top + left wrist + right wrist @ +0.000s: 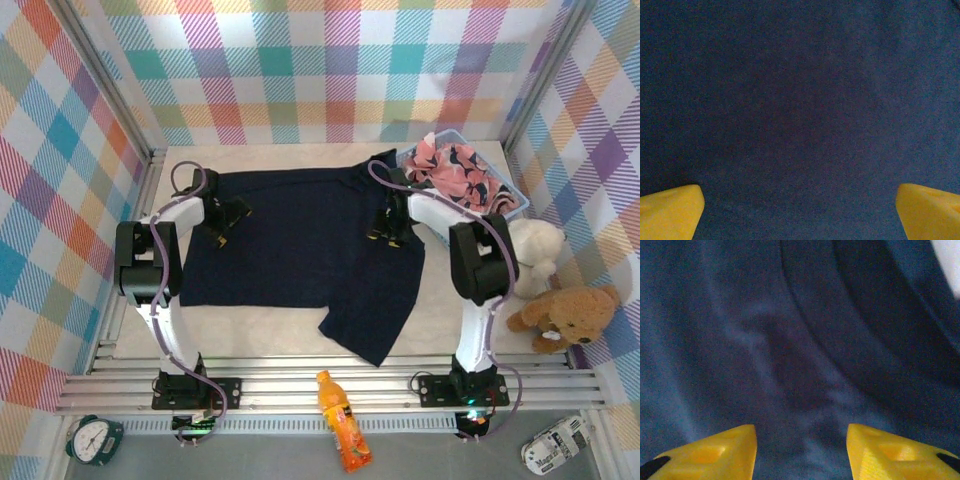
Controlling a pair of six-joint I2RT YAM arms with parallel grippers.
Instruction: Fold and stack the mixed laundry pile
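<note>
The dark navy shirt lies spread flat across the middle of the table, with one sleeve trailing toward the front edge. My left gripper (222,230) is down on the shirt's left part, and its yellow fingers (670,212) stand wide apart over smooth navy cloth (800,100); left gripper (800,200) open. My right gripper (385,230) is over the shirt's right part, its jaws partly apart with a soft ridge of wrinkled navy cloth (805,390) between them; right gripper (801,440). The pink printed garment (452,168) lies bunched in the basket.
The light blue basket (515,205) stands at the back right corner. Two teddy bears, white (535,250) and brown (565,315), sit along the right wall. An orange bottle (340,420) and a small clock (95,438) lie in front of the table rail.
</note>
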